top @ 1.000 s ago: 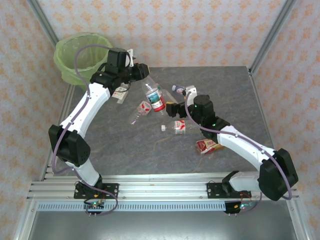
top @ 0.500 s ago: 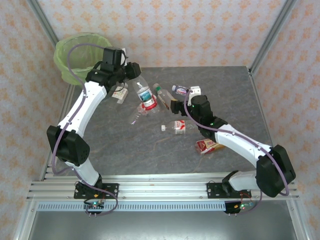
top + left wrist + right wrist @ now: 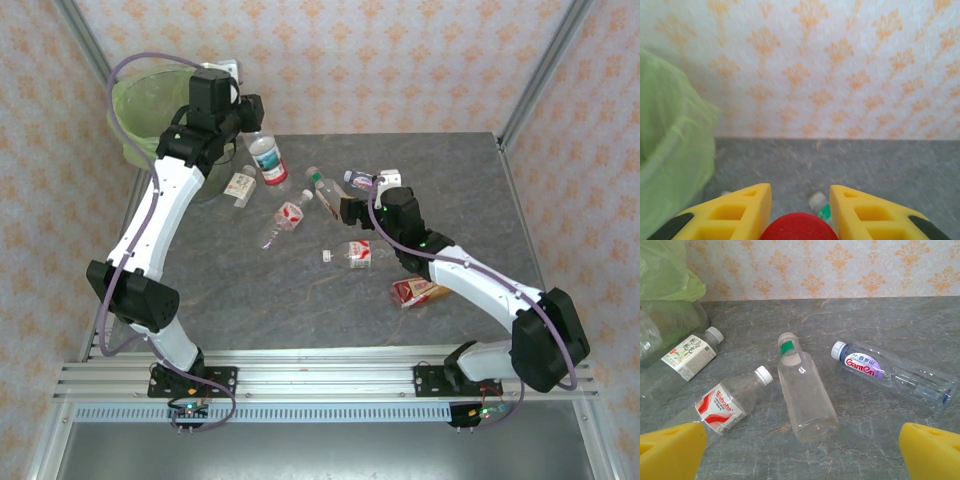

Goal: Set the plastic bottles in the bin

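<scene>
Left tool (image 3: pixel 800 194) is closed on a red-capped bottle (image 3: pixel 267 162) near the bin (image 3: pixel 135 110); right tool (image 3: pixel 801 447) hangs open above other bottles (image 3: pixel 805 395) lying on the bench (image 3: pixel 450 180).

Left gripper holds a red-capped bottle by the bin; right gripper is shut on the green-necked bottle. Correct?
No. The right wrist view shows the right gripper open, fingers wide apart over the green-necked bottle, gripping nothing. The left gripper does hold a red-capped bottle by the bin.
</scene>
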Controlling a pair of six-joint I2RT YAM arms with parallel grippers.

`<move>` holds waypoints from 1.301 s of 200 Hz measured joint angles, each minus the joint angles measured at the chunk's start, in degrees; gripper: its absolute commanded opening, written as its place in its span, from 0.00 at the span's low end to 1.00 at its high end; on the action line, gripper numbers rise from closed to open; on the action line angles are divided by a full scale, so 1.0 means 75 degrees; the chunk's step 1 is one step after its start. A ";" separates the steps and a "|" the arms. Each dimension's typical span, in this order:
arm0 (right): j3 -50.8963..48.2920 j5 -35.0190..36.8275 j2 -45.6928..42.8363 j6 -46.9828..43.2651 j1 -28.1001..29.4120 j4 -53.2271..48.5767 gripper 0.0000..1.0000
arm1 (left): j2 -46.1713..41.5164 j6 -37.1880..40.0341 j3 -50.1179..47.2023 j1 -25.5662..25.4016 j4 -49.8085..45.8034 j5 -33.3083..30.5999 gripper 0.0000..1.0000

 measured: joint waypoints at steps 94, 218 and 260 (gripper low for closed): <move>0.0003 0.0003 0.0000 -0.0003 0.0000 -0.0236 0.99 | 0.0096 0.2407 0.1239 0.0338 0.0673 -0.1000 0.00; 0.0000 0.0035 -0.0052 0.0006 0.0000 -0.0236 0.99 | 0.1556 0.3911 0.3955 0.1043 0.1137 -0.3261 0.00; -0.0003 0.0152 -0.0329 0.0035 0.0000 -0.0239 0.99 | 0.2422 0.3354 0.4491 0.1743 0.0796 -0.3724 0.00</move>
